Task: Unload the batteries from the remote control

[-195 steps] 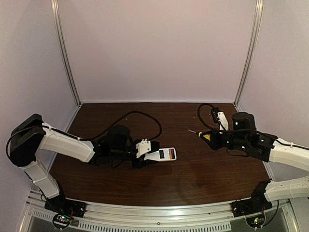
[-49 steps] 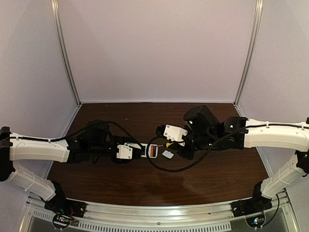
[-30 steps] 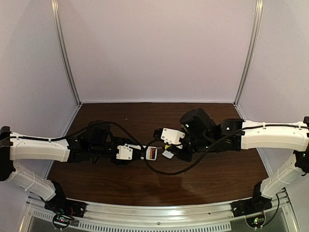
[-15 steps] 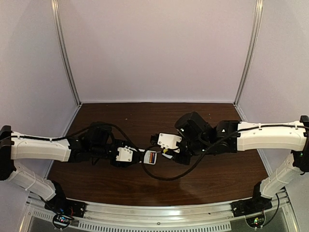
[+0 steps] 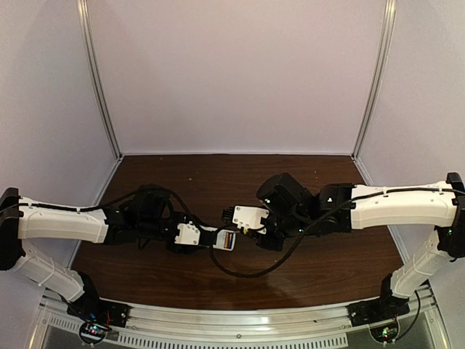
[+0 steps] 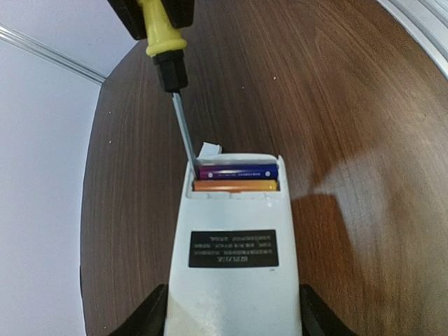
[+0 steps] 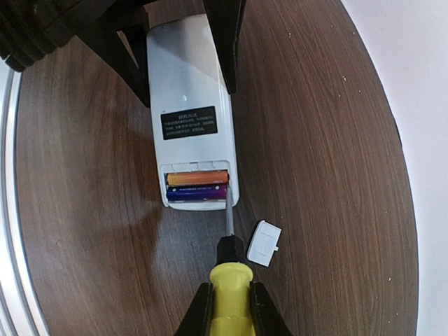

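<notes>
Yellow-handled screwdriver slanted over the dark wood-grain desk, black collar and thin steel shaft leading out from the handle. Small white lid piece lay flat on the desk, just beside that collar. Pale walls stood behind.

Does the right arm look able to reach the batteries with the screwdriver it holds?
Probably yes. The lid lies off beside the remote, so the batteries are exposed, and the screwdriver tip sits at the compartment's edge. The left fingers grip the remote's far end, clear of it.
</notes>
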You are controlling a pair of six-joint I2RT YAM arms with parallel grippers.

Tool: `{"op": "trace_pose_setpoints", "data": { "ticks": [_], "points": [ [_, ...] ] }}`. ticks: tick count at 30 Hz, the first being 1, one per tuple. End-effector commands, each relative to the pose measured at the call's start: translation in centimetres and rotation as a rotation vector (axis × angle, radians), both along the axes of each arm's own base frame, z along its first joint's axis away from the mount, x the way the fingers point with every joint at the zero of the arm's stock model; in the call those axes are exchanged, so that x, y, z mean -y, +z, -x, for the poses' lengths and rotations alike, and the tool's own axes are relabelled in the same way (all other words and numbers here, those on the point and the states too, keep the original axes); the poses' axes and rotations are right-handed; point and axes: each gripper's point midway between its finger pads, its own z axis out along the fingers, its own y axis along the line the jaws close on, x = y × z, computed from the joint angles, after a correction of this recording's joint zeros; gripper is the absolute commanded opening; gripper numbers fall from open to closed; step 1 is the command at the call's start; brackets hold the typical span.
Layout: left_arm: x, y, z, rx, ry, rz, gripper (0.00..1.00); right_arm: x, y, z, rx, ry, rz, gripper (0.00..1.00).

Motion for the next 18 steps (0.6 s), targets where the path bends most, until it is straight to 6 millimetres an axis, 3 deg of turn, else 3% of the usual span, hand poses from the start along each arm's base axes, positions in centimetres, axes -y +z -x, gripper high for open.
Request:
{"op": "trace_pose_setpoints", "data": {
  "ticks": [1,18],
  "points": [
    [1.84,3.53,-0.86,0.073,-0.015,0.11,0.0,0.02,0.03,-0.24,0.018,-0.011,0.026,0.0],
    [1.28,2.99,-1.64,0.116,0.018,0.076,0.0,0.41,-0.4,-0.06,0.007,-0.033,0.021,0.0]
  ]
}}
